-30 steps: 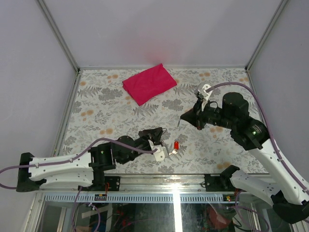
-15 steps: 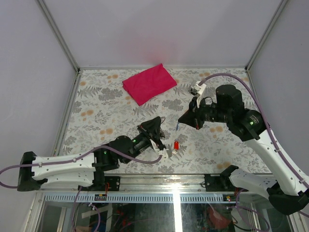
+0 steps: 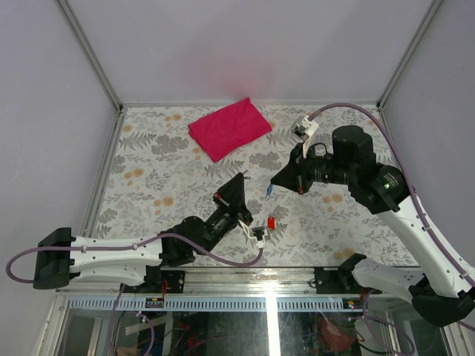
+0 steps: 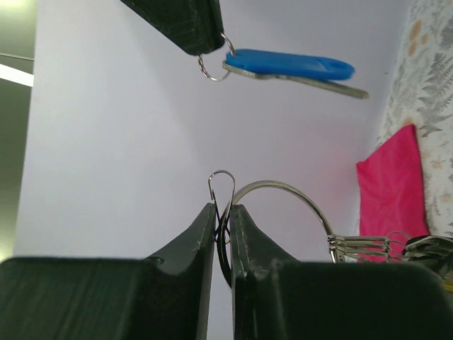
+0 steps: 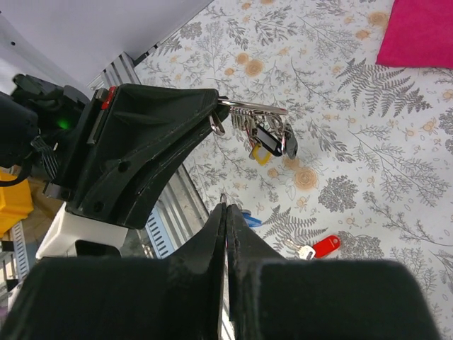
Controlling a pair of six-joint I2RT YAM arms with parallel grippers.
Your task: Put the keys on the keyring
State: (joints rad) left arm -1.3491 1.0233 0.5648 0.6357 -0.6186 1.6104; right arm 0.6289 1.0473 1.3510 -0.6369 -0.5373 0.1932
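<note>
Red plastic marks the key lying flat on the flowered desk, near its front edge and well apart from the side walls. Above it, the left claw is closed on the keyring, its black-headed keys hanging. Just beside, the right claw is pinched shut on the small ring of the blue key, held in the air. A magenta cloth lies near the far edge.

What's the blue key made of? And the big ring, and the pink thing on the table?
The blue key has a smooth, glossy head that looks like plastic and a grey blade that looks like metal. The keyring is thin, shiny silver wire, likely steel. The pink cloth looks like soft matte fabric, folded flat.
</note>
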